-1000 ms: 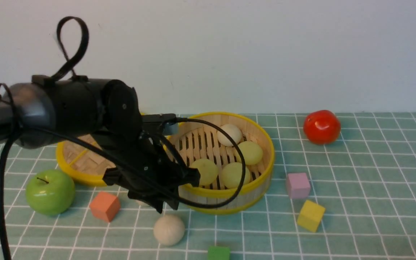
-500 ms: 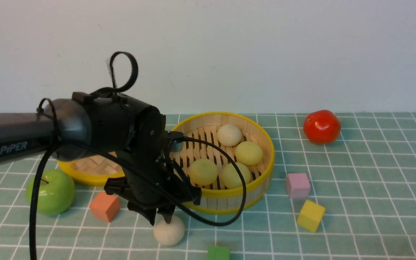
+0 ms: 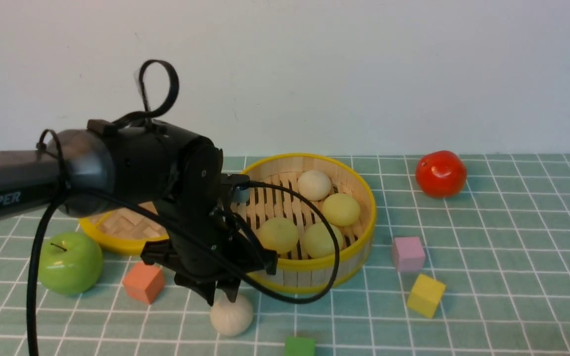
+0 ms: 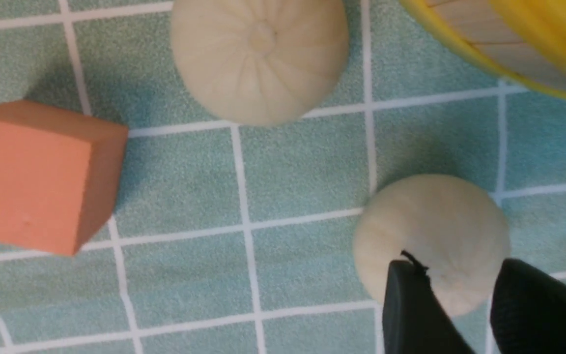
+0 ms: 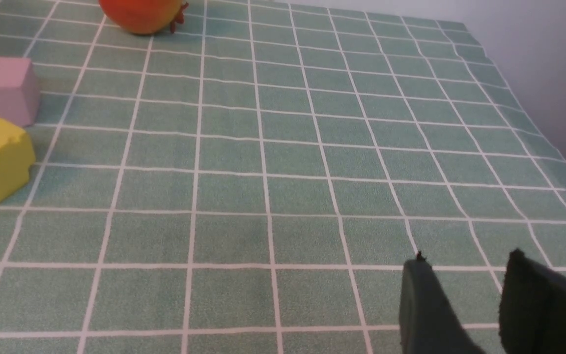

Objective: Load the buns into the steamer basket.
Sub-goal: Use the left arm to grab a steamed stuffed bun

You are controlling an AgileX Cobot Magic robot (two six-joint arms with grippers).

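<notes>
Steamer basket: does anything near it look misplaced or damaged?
Nothing looks damaged. One off-white matte bun and a second bun, close to the open left gripper, lie on the green checked cloth outside the round bamboo steamer basket.

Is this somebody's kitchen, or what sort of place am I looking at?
Probably a robot practice bench, not a kitchen: a checked cloth against a bare wall, with coloured cubes scattered round a bamboo steamer basket.

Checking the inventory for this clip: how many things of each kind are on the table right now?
Buns: 6
Cubes: 4
Apple: 1
Pomegranate: 1
Steamer basket: 1
Lid: 1
Total: 14
</notes>
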